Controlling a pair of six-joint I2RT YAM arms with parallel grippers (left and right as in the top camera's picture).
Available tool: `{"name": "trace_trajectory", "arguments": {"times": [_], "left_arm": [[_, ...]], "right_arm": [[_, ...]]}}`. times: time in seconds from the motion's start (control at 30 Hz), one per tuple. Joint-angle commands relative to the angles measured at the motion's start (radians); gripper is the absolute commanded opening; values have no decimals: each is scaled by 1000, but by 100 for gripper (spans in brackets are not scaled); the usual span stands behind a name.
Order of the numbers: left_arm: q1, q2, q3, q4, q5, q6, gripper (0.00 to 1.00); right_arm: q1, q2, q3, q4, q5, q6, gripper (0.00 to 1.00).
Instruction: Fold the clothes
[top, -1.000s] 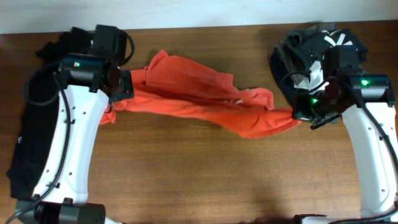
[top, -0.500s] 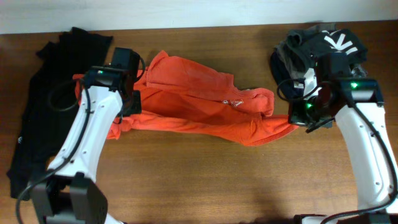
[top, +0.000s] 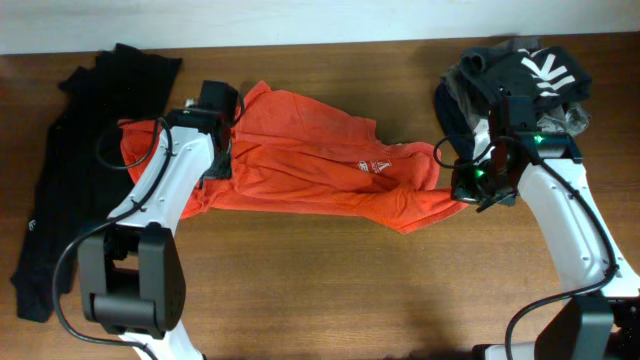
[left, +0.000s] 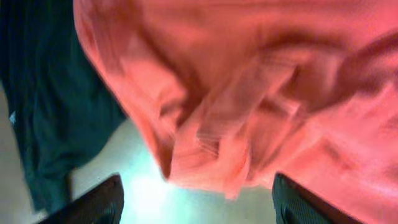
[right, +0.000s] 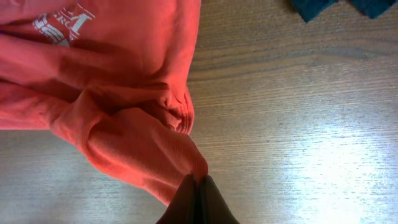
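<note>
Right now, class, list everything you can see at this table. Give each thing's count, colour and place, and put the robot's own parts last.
T-shirt: one, orange-red with white lettering, bunched across the middle of the table.
black garment: one, black, laid along the table's left side.
pile of clothes: one heap, dark with white markings, far right corner.
table: one, brown wood, under everything.
left arm: one, white with black joints, reaching in from the near left.
right arm: one, white with black joints, reaching in from the near right.
left gripper: one, black, fingers apart, at the T-shirt's left end.
right gripper: one, black, pinched shut on the T-shirt's right end.
</note>
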Motion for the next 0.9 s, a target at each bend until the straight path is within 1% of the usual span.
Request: {"name": "trace_trajectory", "arguments": {"times": [0.0,0.1,0.2,0.33,0.47,0.5,0.57,0.67,0.87], "left_arm": [[2,0,54,-105,40,7,76],[2,0,54,-139,138,23,73],[2,8,54,-105,213,90,66],[2,36,54,-46,218,166,65],[2,97,54,-33,218,244,64],[2,131,54,-30,218,287,63],[2,158,54,-26,218,324,60],[2,182,54,-7,215,351,51],[2,191,55,69,213,350,50]], "right_arm": [[-8,0,-4,6,15,0,4],[-8,0,-4,6,14,0,4],[-8,0,-4,8,10,0,4],[-8,0,-4,7,11,0,4],[-8,0,-4,7,11,0,4],[-8,0,-4,8,11,0,4],[-8,0,-4,11,11,0,4],[-8,0,-4,11,11,0,4],[-8,0,-4,11,11,0,4]]}}
